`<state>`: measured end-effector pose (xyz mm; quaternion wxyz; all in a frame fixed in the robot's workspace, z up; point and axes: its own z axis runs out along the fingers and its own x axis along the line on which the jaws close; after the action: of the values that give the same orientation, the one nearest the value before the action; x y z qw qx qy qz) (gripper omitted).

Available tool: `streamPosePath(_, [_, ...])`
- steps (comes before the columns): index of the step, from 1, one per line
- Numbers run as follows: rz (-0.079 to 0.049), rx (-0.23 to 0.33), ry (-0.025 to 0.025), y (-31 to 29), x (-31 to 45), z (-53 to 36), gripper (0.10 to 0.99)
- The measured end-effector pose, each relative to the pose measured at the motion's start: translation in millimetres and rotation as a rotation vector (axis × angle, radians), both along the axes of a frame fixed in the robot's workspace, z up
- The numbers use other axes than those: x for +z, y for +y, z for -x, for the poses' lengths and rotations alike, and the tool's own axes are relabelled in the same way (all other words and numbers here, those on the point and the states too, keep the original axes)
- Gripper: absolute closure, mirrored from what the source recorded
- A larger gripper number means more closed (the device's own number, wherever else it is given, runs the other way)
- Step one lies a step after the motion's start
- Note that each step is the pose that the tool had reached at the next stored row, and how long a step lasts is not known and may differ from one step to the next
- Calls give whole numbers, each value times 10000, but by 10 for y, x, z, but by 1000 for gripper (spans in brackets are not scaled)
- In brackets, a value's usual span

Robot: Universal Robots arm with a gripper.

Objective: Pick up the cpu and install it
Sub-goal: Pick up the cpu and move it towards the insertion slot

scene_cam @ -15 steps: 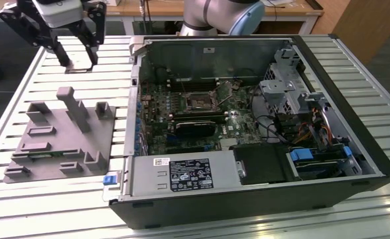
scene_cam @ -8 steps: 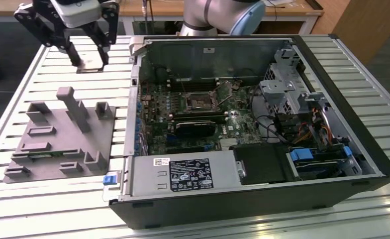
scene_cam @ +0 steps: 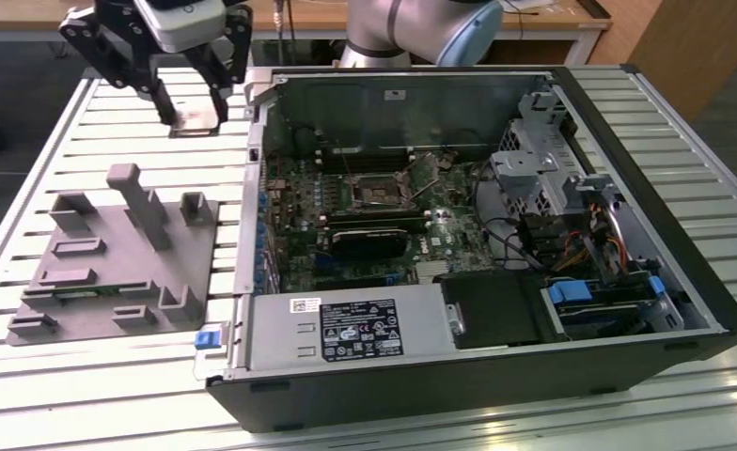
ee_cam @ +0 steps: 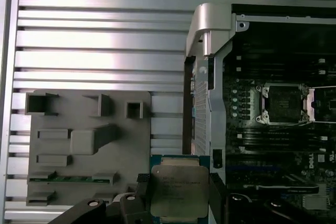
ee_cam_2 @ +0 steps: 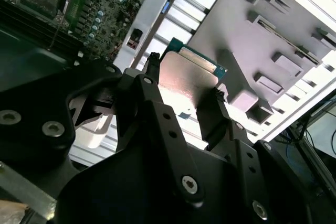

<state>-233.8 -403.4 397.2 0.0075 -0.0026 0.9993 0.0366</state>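
Silvery cpu [ee_cam: 178, 190] hangs clamped by its edges in your gripper [scene_cam: 196, 119] above the slatted table [scene_cam: 42, 141] beside the open case [scene_cam: 469, 385], likely sparing its faces from pressure

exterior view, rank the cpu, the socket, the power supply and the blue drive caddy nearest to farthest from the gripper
1. cpu, held between the jaws, outside the case at the exterior view's left.
2. socket, inside the case, toward its far side.
3. power supply, along the case's near wall.
4. blue drive caddy, in the near corner at the exterior view's right.
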Motion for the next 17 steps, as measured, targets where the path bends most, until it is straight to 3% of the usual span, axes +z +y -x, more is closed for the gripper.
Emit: streamPosePath(17, [0, 0, 0, 69, -32, -465, 553])
